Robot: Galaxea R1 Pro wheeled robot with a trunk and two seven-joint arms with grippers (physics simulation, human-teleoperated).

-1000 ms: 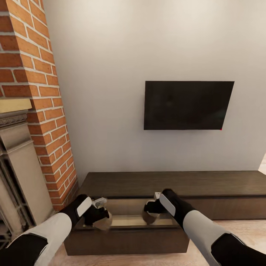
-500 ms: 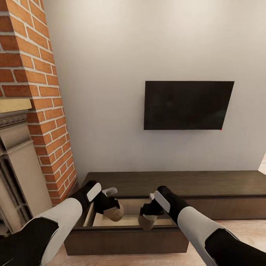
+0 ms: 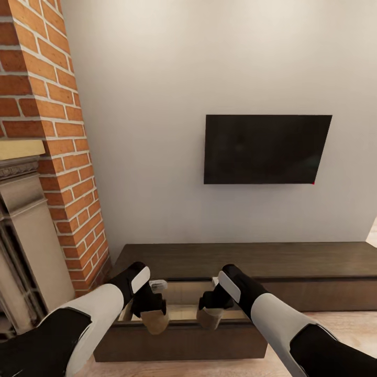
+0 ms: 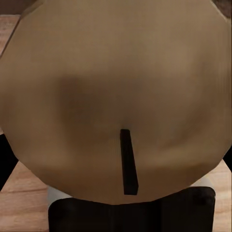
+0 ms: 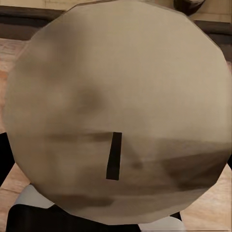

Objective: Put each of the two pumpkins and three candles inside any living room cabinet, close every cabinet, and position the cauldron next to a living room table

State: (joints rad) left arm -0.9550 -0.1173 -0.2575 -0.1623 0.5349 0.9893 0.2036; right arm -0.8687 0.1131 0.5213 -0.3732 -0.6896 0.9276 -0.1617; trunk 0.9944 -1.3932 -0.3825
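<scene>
The long dark-brown cabinet (image 3: 246, 260) stands against the wall, with one drawer (image 3: 183, 340) pulled out and its pale inside (image 3: 184, 299) showing. Over the drawer's front edge, my left gripper (image 3: 153, 310) is shut on a candle (image 3: 157, 322). Beside it my right gripper (image 3: 212, 309) is shut on a second candle (image 3: 208, 318). Each wrist view looks straight at the pale flat top and dark wick of the held candle (image 4: 116, 87) (image 5: 116, 96). Pumpkins, cauldron, table and third candle are out of view.
A red brick chimney (image 3: 52, 131) and a pale fireplace surround (image 3: 23, 230) stand close on the left. A black TV (image 3: 267, 149) hangs on the white wall above the cabinet. Light wood floor (image 3: 343, 327) lies at the right of the drawer.
My left arm shifted slightly right over the drawer, then drew back and down to its front edge with the candle. My right gripper shifted slightly left and lower with its candle.
</scene>
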